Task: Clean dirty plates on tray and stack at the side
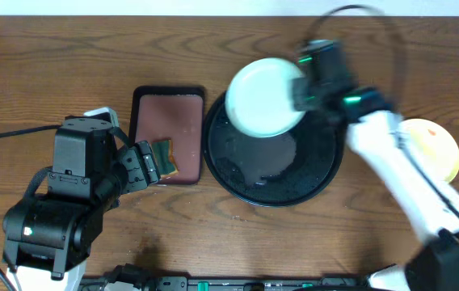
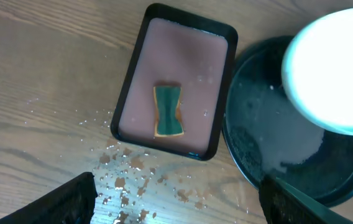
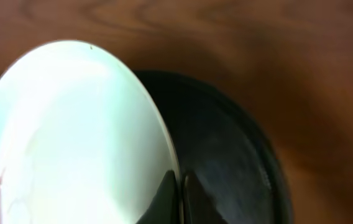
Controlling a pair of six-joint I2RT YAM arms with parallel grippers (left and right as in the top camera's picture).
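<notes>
This looks like a robotics lab bench dressed up as a dishwashing station, not a working kitchen. A left arm (image 1: 68,202) and a right arm (image 1: 391,162) stand at a plain wood-grain table (image 1: 52,48), and a black cable (image 1: 11,133) trails across the wood. The kitchen props are few: a round black tray (image 1: 282,182), a small maroon tray (image 1: 173,117) with a sponge (image 1: 165,158) in it, a pale plate (image 1: 263,95), a yellow plate (image 1: 435,141), and water droplets (image 2: 123,165) scattered on the tabletop.
</notes>
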